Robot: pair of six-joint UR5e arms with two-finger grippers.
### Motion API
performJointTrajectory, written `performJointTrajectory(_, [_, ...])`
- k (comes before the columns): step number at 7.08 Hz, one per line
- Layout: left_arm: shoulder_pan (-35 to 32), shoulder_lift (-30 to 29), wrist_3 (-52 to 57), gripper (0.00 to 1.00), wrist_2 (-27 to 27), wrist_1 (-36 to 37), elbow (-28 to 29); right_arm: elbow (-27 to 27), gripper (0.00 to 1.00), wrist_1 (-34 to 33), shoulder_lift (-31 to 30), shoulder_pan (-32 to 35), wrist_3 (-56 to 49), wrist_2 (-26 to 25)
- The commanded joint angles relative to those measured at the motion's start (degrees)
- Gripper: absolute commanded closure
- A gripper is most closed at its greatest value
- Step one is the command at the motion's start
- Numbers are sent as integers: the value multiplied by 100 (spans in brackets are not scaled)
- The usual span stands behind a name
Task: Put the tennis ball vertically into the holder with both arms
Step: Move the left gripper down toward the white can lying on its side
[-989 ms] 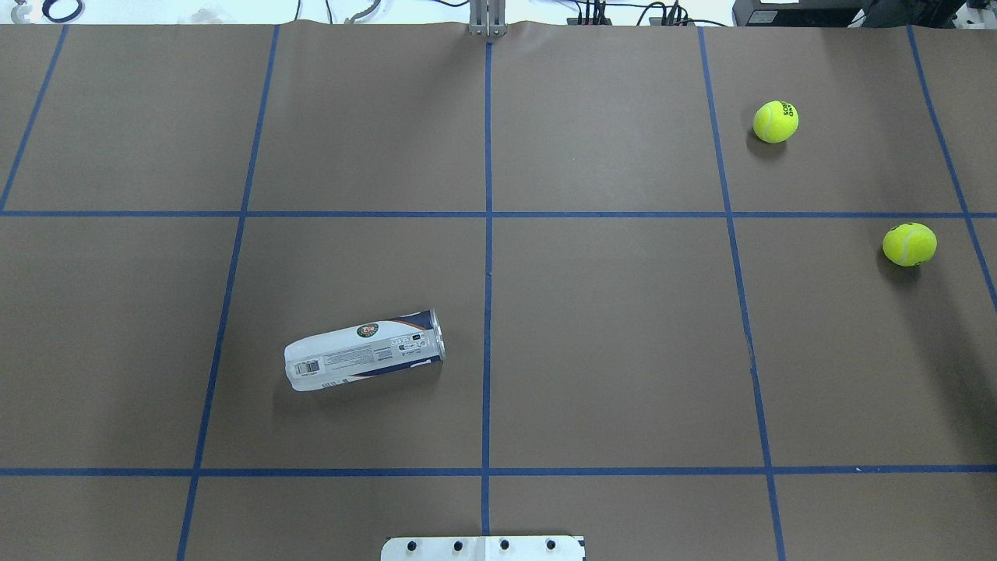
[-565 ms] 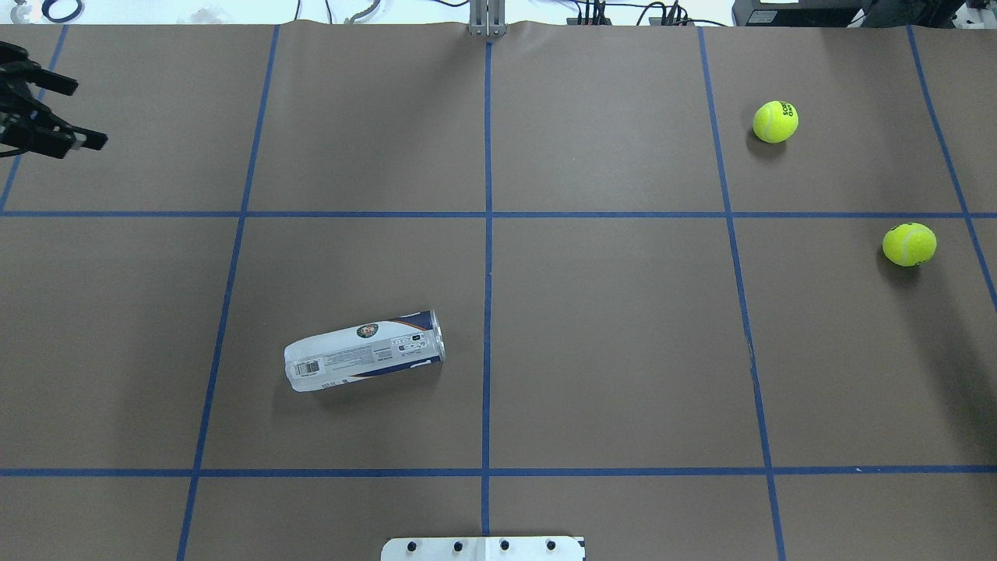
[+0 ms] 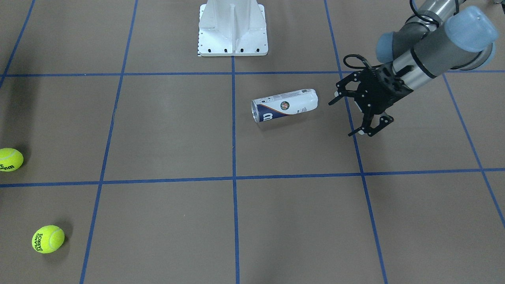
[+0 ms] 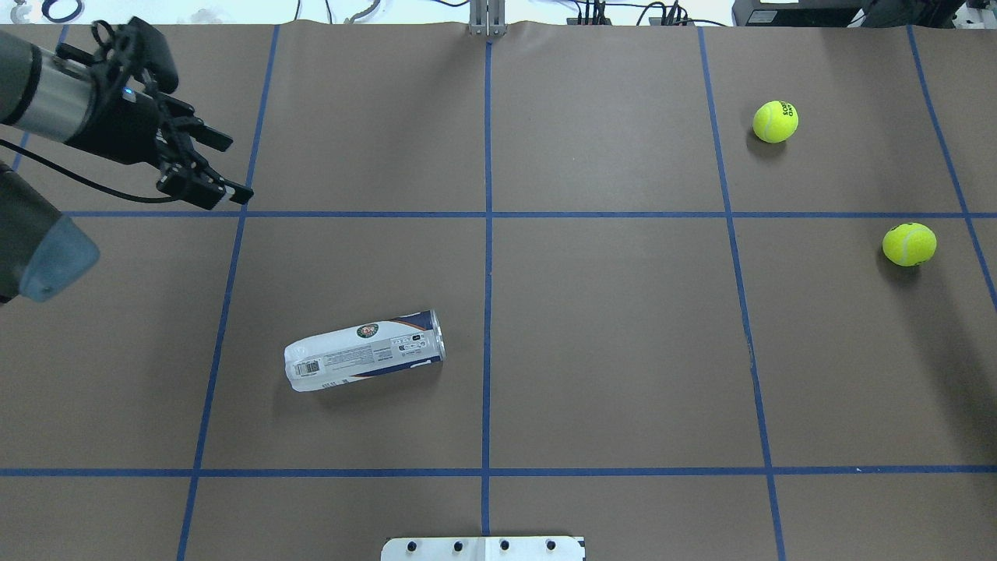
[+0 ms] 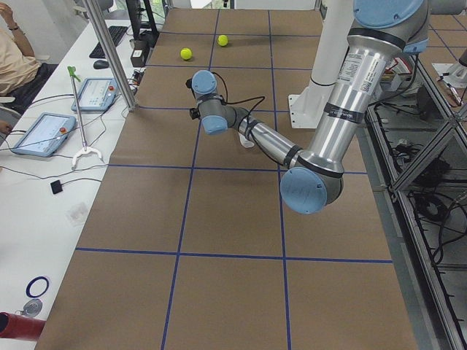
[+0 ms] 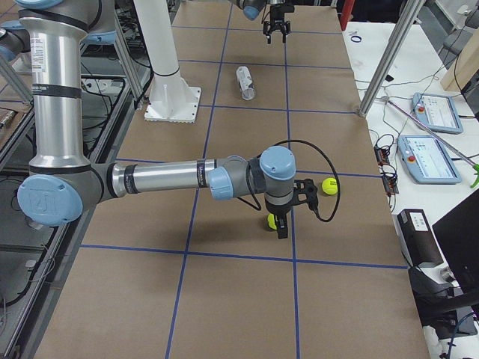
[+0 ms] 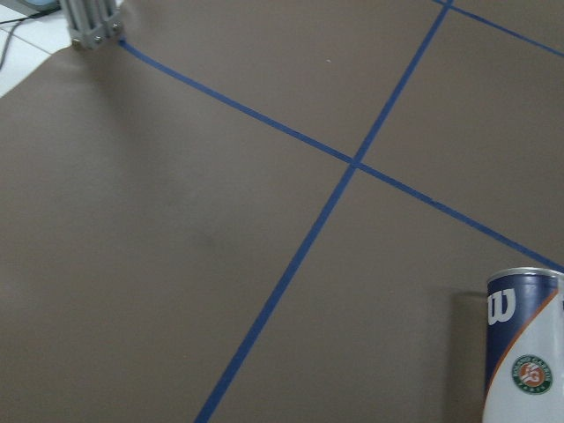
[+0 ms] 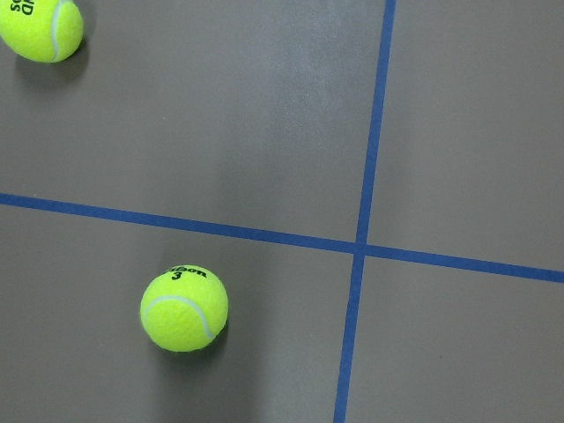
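The holder (image 4: 364,360) is lying on its side on the brown table (image 4: 623,351), in the robot's left half, just short of the blue centre tape line. Its metal-rimmed open end faces that line and the closed end faces outward to the left. From the front you can read the white Wilson W and the round green emblem on the label (image 3: 285,105). Nothing's touching it, and I can't make out any ball inside. The left gripper (image 4: 240,169) has its two black fingers spread wide and is holding nothing. It sits further out from the robot than the holder and off to the left, apart from it, and its wrist camera catches only the holder's rim end at the bottom corner (image 7: 526,352). Both tennis balls are way over on the robot's right side: the far ball (image 4: 776,121) and the near ball (image 4: 909,244), well apart from the holder. The right gripper (image 6: 281,224) only shows in the right side view, hanging just beside one ball (image 6: 272,221), and its jaws are spread. The white base plate (image 3: 232,27) is at the robot's edge of the table.
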Motion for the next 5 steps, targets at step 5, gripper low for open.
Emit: performJointTrajectory(5, [1166,-1185,1256,2,839,2327,-168,-26,0,-5,8,0,10,-6])
